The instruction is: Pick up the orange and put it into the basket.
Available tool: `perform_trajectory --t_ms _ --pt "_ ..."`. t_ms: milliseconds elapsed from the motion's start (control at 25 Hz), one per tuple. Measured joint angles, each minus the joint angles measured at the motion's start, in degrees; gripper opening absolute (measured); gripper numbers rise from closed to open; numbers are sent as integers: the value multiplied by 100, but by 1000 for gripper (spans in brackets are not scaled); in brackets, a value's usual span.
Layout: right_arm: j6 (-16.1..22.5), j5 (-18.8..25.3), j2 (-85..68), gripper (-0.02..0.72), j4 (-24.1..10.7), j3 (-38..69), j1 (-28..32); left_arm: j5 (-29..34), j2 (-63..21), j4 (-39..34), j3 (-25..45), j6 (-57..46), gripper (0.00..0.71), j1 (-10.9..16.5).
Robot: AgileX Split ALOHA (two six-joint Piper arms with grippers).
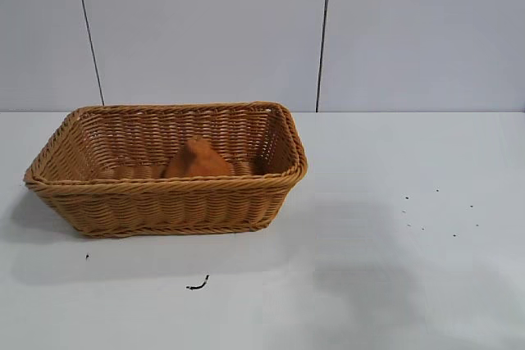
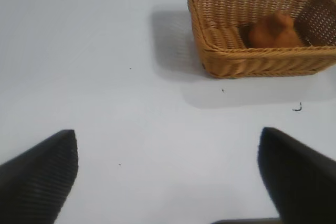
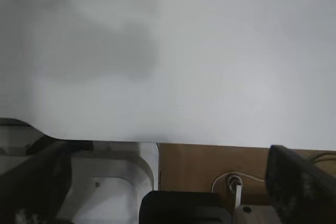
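We see the left pincer (image 2: 168, 182) spread wide over bare white table (image 2: 105, 77), both dark fingers (image 2: 42, 177) low in its wrist view, gripping nothing. The right pincer (image 3: 168, 182) also gapes wide at the table's edge. Up in the exterior view's left half sits the basket (image 1: 164, 202), and inside it, near the middle, rests the orange (image 1: 197, 160). A small dark scrap (image 1: 198, 285) lies below the basket.
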State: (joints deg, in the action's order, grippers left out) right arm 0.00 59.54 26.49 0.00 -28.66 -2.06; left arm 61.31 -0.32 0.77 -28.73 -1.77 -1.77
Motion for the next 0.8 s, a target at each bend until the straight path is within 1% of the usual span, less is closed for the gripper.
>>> perform_trajectory --t_ms 160,400,800 --pt "0 -110 -1131 694 0 31 0 0 0 0 0 0 666 0" --pt "0 -126 -2518 694 0 37 0 0 0 0 0 0 666 0" --pt "0 -120 -2670 694 0 48 0 0 0 0 0 0 666 0"
